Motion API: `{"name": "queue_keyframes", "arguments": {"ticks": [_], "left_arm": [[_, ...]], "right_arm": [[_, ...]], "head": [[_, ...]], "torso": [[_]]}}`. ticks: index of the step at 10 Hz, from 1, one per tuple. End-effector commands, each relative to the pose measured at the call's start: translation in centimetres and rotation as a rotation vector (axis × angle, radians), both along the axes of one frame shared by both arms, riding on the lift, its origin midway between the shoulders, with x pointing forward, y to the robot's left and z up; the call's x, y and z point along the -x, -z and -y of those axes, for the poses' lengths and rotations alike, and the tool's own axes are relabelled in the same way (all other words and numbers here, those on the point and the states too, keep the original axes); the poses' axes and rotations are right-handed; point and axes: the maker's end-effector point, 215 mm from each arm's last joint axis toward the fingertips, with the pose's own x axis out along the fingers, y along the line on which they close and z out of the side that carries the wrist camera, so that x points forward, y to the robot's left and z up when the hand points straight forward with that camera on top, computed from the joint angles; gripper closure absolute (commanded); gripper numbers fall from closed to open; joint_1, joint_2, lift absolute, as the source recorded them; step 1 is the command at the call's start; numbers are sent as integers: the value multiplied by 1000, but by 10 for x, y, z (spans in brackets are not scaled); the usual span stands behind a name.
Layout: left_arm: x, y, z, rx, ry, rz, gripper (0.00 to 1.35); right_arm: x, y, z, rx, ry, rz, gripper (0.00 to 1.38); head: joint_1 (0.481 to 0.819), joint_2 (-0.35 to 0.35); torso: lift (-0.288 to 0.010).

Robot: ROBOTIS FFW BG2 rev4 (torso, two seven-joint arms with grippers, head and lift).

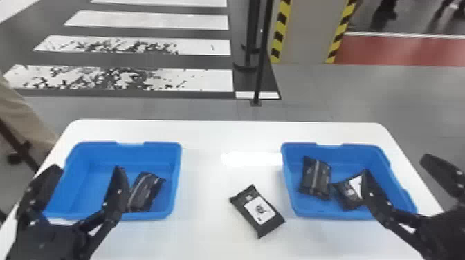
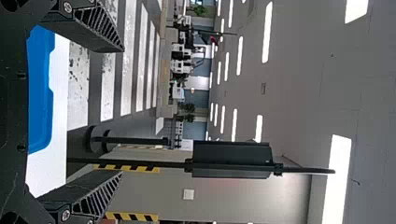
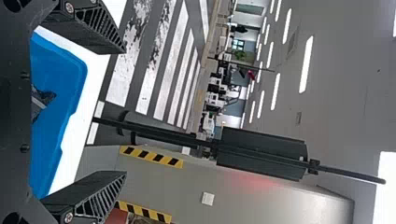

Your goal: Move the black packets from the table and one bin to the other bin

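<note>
1. Left gripper (image 1: 88, 169), right gripper (image 1: 397, 166): fingers apart, both empty!
2. Packet (image 1: 257, 211) on the table (image 1: 207, 193), just off right bin's (image 1: 290, 193) near-left corner.
3. Looks light, soft, maybe slippery; pinch gently across its middle.

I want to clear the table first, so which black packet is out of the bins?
The packet on the table, between the left bin and the right bin. The left bin holds one packet, the right bin two.
</note>
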Motion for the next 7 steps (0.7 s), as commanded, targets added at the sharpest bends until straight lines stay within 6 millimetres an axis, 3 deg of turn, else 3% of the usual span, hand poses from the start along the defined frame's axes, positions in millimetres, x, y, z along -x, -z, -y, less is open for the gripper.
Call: {"name": "queue_keyframes", "arguments": {"ticks": [1, 7], "left_arm": [[-1, 1, 2, 0, 1, -4, 104], [0, -3, 10, -40, 15, 11, 104]], "right_arm": [[0, 7, -1, -9, -7, -25, 91], [0, 7, 2, -27, 12, -43, 91]], "head": [[695, -52], [695, -68]], "torso": [[-110], [-110]]}}
